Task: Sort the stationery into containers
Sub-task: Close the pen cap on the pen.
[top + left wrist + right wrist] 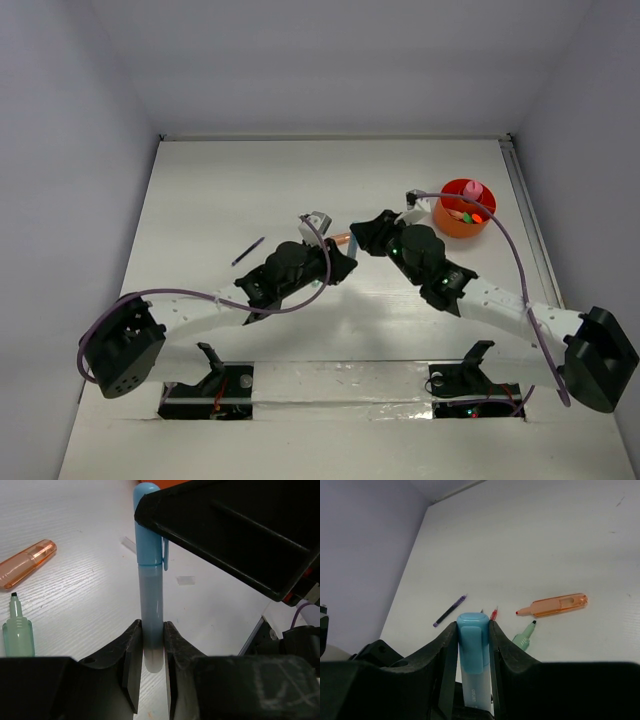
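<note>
A light blue highlighter is held at both ends above the table. My left gripper is shut on its grey barrel end. My right gripper is shut on its blue cap. In the top view the two grippers, left and right, meet at the table's middle. An orange highlighter, an uncapped green marker, a red pen tip and a thin purple pen lie on the table. The round orange container stands at the right and holds some pieces.
The right gripper's black body fills the upper right of the left wrist view. The white table is walled at the back and on both sides. The arm bases and cables sit along the near edge.
</note>
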Motion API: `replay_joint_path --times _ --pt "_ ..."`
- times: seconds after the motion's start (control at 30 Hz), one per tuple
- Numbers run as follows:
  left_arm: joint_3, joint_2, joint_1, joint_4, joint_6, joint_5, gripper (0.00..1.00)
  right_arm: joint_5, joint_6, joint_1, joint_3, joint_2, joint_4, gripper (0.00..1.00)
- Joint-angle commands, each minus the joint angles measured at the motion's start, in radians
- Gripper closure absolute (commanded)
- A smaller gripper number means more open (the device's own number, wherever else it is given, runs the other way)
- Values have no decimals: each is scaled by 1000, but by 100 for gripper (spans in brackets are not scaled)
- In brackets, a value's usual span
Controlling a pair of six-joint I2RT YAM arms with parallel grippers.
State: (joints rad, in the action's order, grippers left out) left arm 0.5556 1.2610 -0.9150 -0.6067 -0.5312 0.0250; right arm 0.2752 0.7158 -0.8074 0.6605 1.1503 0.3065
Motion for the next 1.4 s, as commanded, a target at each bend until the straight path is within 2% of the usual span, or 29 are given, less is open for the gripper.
replay_joint_path --times 0.0,0.37,0.47,0.7,1.0,1.17,1.37 --pt "95 -45 8 -111 31 -68 100 -51 31 -56 -30 -24 -13 94" --pt "164 -54 8 -88 39 -30 100 -21 -2 -127 -85 -60 -40 99" --pt "182 -81 8 -73 39 12 100 -60 -9 -127 -94 -57 -46 100" --pt "216 -141 19 1 105 -53 100 -243 14 -127 -108 -61 -50 100" --pt "286 -176 63 50 169 -43 100 -337 36 -136 -137 -38 -50 100" --pt "325 -202 102 73 194 -30 100 -334 51 -170 -150 -24 -56 100" --pt "378 -199 156 78 178 59 100 -297 79 -240 -147 51 -38 100"
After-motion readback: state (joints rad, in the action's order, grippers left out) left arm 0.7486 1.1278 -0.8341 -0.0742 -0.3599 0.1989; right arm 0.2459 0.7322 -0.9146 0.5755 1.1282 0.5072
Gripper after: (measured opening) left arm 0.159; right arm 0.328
